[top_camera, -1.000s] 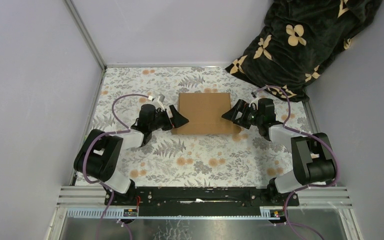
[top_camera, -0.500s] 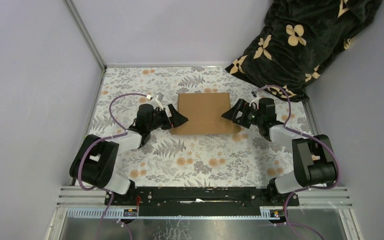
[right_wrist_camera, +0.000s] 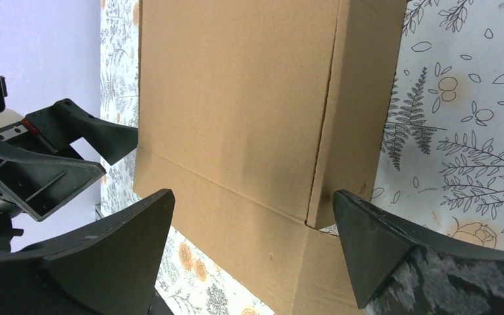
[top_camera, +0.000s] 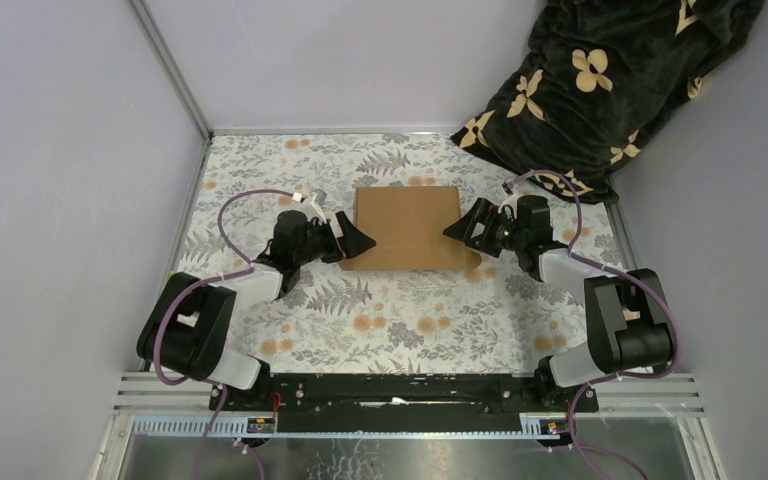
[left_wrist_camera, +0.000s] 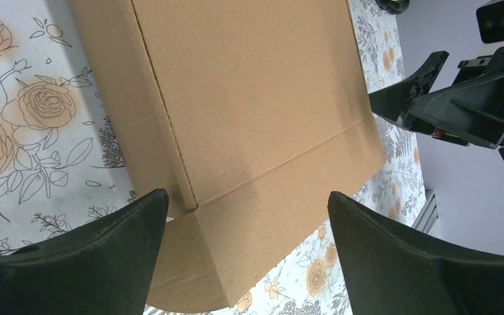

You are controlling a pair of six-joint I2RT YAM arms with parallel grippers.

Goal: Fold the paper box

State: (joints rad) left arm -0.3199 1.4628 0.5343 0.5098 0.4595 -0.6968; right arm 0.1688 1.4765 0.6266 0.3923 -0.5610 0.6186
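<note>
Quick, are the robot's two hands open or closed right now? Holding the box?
Left gripper: open, holding nothing; the paper box lies just ahead of it.
Right gripper: open, holding nothing.

The light in here is soft and even. It comes from above, and the pale walls (top_camera: 60, 150) show no glare. Under the arms (top_camera: 260, 280) only weak, blurry shadows lie on the flowered table cover (top_camera: 400, 320). The dark blanket (top_camera: 610, 80) in the far corner swallows the light, so its folds are hard to read. The metal strip (top_camera: 410, 455) at the near edge gives a dull shine. From the wrists, the paper box (left_wrist_camera: 249, 98) is sharp, even its grain, with a grey shadow beside its edge. The black fingers (left_wrist_camera: 72, 262) are nearly without detail.
</note>
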